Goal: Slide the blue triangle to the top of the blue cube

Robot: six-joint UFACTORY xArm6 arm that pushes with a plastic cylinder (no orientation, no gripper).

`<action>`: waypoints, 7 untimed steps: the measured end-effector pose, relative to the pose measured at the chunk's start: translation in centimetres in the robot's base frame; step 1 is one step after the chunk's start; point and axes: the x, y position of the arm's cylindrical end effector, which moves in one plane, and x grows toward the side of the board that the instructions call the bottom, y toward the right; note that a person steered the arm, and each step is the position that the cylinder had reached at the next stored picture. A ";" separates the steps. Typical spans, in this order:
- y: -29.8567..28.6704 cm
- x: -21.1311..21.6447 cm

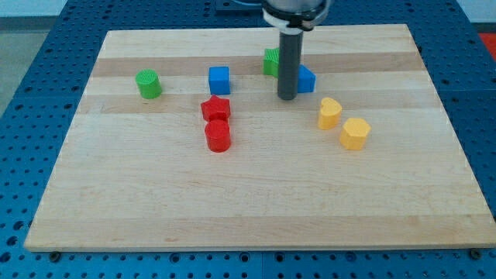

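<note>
The blue cube sits on the wooden board, left of centre near the view's top. The blue triangle lies to its right, partly hidden behind the rod. My tip rests on the board at the triangle's left lower side, touching or nearly touching it. The tip is well to the right of the blue cube.
A green block stands just behind the rod at the view's top. A green cylinder sits at the left. A red star-like block and a red cylinder lie below the blue cube. Two yellow blocks lie at the right.
</note>
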 end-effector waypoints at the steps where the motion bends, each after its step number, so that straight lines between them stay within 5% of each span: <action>1: 3.6 0.5; 3: 6.7 1.5; 7: 1.9 -0.4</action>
